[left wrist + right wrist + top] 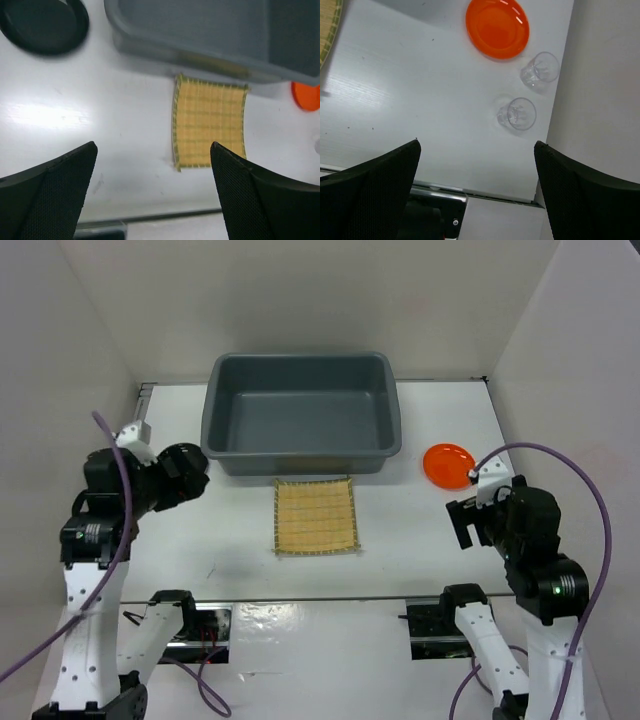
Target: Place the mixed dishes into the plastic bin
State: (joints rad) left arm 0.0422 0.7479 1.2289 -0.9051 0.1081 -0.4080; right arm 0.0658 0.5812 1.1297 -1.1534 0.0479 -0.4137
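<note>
Zero dishes sat in the plastic bin (300, 455), both sets of jaws gaping, empty.
At left, the left gripper (152, 150) hovered near the black bowl (42, 25); the mat (315, 517) lay centre, just near of the bin; orange plate (448, 464) and glass cups (520, 114) sat right, below the right gripper (477, 145). Best bet: pinch rims, lift clear.

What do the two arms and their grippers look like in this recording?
Both the left arm and right arm have white links with black joint housings, each trailing a purple cable. The fingers are black, wedge-shaped, with finely textured faces.
</note>
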